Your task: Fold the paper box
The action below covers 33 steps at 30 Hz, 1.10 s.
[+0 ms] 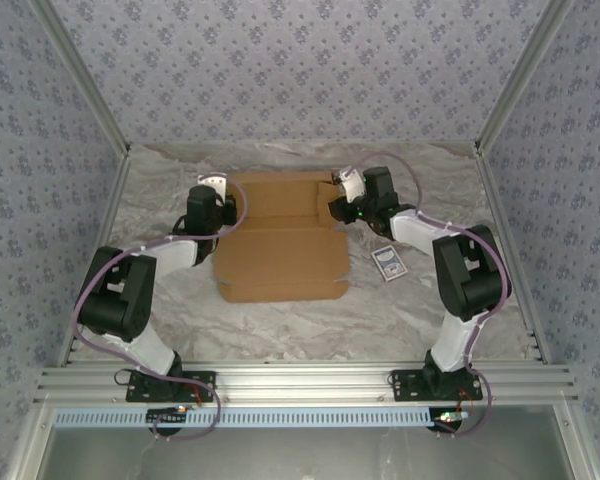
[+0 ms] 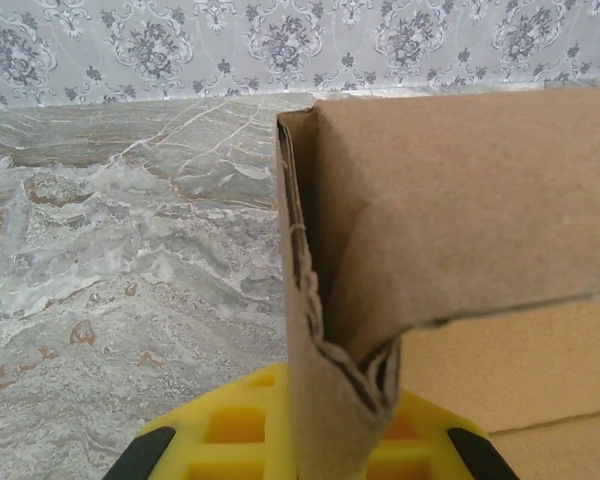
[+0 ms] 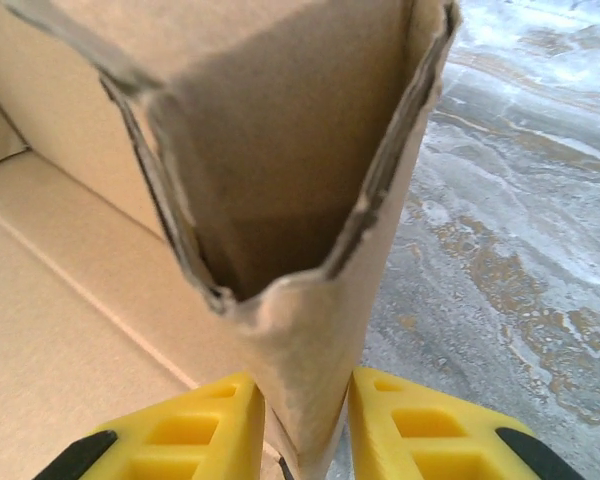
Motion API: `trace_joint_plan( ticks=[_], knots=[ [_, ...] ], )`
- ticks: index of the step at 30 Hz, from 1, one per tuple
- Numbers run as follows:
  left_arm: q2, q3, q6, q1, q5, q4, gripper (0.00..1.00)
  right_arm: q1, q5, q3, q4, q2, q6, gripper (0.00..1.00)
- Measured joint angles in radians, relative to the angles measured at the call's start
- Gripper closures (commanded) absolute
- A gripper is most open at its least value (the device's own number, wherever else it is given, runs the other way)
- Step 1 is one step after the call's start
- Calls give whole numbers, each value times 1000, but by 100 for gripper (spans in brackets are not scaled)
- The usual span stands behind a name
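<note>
The paper box is a brown cardboard sheet lying flat mid-table, its back corners raised. My left gripper is at the back-left corner. In the left wrist view, the left gripper is shut on the folded corner flap of the box, with the cardboard standing upright between the yellow fingers. My right gripper is at the back-right corner. In the right wrist view, the right gripper is part open, its yellow fingers either side of the corner fold of the box.
A small dark white-bordered card lies on the marble-patterned table, right of the box. Patterned walls close in the back and both sides. An aluminium rail runs along the near edge, behind the arm bases.
</note>
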State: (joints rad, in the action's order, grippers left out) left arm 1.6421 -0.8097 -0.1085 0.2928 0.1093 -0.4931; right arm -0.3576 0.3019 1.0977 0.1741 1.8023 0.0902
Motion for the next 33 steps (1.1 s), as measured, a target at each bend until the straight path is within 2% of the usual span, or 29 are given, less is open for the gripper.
trace_joint_plan(
  ticks=[6, 14, 33],
  knots=[
    [3, 0, 2, 0, 20, 0, 100, -86, -240, -5, 48, 0, -64, 81],
    [16, 0, 0, 4, 19, -4, 100, -151, -445, 8, 53, 11, -157, 80],
    [16, 0, -14, 24, 23, -20, 100, -187, -671, 143, -39, 87, -357, 84]
  ],
)
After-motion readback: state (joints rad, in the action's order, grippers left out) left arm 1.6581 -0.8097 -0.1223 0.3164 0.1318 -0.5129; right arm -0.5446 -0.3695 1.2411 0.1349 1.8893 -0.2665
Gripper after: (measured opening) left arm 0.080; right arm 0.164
